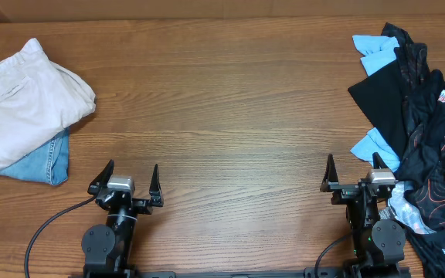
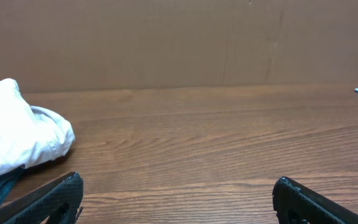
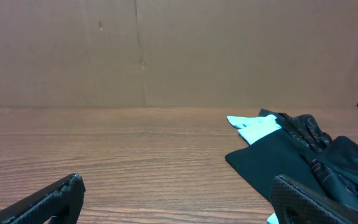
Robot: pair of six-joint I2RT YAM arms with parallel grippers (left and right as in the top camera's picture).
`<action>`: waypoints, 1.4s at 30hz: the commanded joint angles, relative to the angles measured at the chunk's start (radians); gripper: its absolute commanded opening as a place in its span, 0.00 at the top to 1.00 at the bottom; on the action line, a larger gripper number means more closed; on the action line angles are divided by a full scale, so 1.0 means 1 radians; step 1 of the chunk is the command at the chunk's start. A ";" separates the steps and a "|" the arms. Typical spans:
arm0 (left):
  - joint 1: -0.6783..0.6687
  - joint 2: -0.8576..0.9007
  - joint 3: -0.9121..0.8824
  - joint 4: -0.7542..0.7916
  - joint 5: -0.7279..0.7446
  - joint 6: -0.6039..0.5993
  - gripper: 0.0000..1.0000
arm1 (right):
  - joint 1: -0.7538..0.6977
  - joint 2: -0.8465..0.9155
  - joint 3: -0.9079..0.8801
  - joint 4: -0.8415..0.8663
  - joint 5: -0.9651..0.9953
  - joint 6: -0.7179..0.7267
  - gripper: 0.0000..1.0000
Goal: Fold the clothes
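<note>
The clothes lie heaped at the table's right edge: a black jersey with orange contour lines [image 1: 431, 154], a plain black garment [image 1: 377, 96] and a light-blue one [image 1: 377, 52]. In the right wrist view the black cloth [image 3: 278, 158] and the light-blue piece [image 3: 253, 127] lie ahead to the right. My right gripper [image 1: 353, 166] [image 3: 178, 190] stands open at the front edge, just left of the heap, with nothing between its fingers. My left gripper [image 1: 131, 174] [image 2: 178, 190] is open over bare wood at the front left, holding nothing.
A folded white garment [image 1: 29, 96] rests on folded blue denim [image 1: 41, 166] at the far left, and the white one [image 2: 17, 127] also shows in the left wrist view. A brown wall [image 3: 166, 50] backs the wooden table [image 1: 230, 100].
</note>
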 commanded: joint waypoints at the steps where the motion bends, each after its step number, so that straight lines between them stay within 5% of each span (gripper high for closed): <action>1: 0.008 -0.007 -0.003 -0.002 -0.003 -0.009 0.00 | -0.003 -0.012 -0.010 0.004 0.006 0.000 0.00; 15: 0.008 -0.007 -0.003 0.006 0.000 -0.010 0.00 | -0.003 -0.012 -0.010 0.005 0.006 0.009 0.00; 20: 0.008 -0.007 0.003 0.000 0.000 -0.054 0.00 | -0.003 -0.012 0.002 -0.010 0.007 0.111 0.00; 26: 0.008 -0.004 0.117 -0.109 0.000 -0.074 0.00 | -0.003 0.018 0.113 -0.115 0.048 0.110 0.00; 32: 0.008 0.090 0.285 -0.204 0.000 -0.073 0.00 | -0.003 0.172 0.287 -0.185 0.056 0.193 0.00; 42: 0.008 0.482 0.633 -0.418 0.001 -0.069 0.00 | -0.003 0.596 0.690 -0.430 0.055 0.187 0.00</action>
